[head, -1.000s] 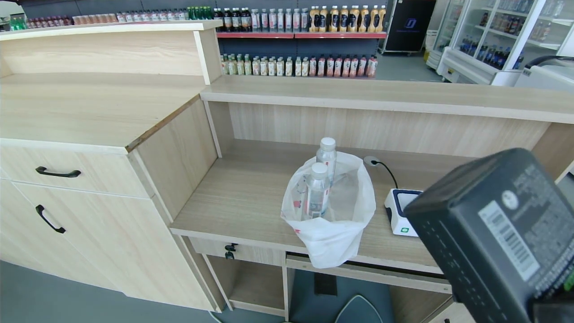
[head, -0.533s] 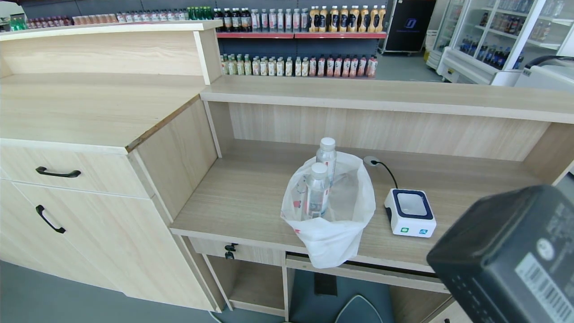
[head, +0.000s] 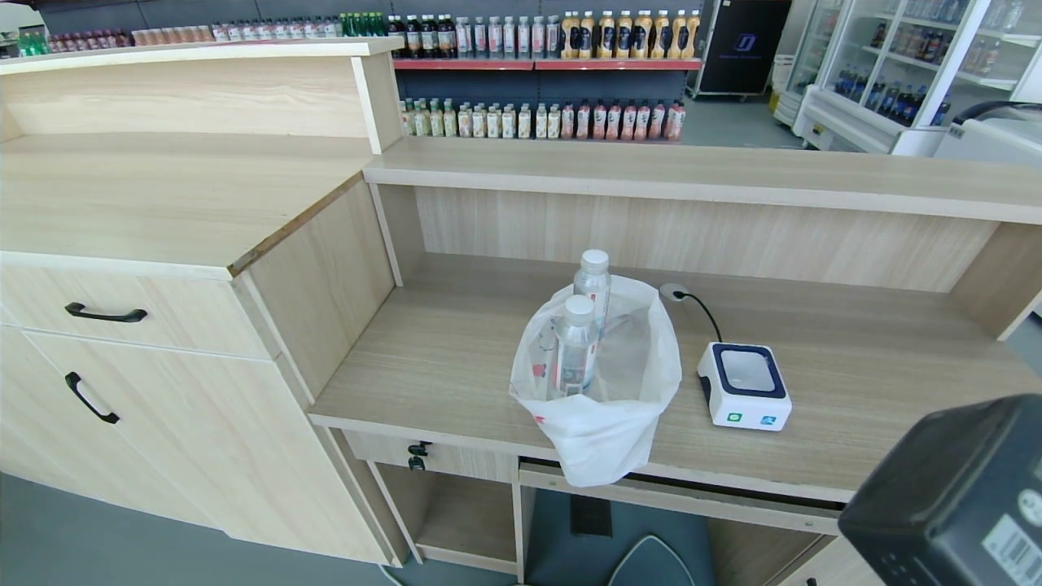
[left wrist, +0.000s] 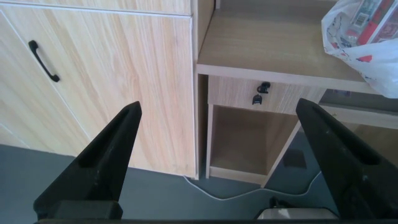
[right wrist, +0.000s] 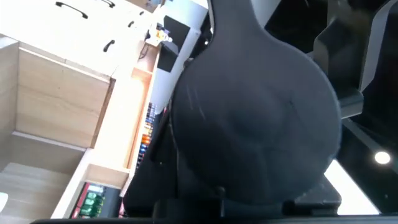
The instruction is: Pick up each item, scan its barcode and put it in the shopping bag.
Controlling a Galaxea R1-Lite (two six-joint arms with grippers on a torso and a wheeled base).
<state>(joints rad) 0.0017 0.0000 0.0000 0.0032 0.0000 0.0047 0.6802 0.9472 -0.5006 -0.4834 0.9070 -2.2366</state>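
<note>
The bag point(head: 606, 423), thin white plastic with a few red marks, stands open on the desk point(head: 423, 366), its lower part sagging over the front edge. Two clear bottles stand upright in it, both white-capped: the near bottle point(head: 578, 346) and, behind it, the far bottle point(head: 593, 281). Their labels are too small to read.

Just right of the bag lies the scanner point(head: 745, 395), a white block with a dark-framed window and a green and a blue icon on its front. Its black cable point(head: 702, 309) runs to a port behind the bag.

Right of the bag and nearer the camera, a dark casing point(head: 952, 496) bears a white barcode sticker point(head: 1017, 547); its print is unreadable.

The left gripper point(left wrist: 219, 106) hangs below and left of the bag, spread wide with nothing between its jaws, facing a cupboard point(left wrist: 112, 81) and a keyed drawer point(left wrist: 261, 93).

A dark rounded mass point(right wrist: 255, 124) lies close before the right wrist camera, and the right gripper is partly open, most likely holding something.

Far behind the bag are drink shelves point(head: 537, 118) and fridges point(head: 895, 65).
</note>
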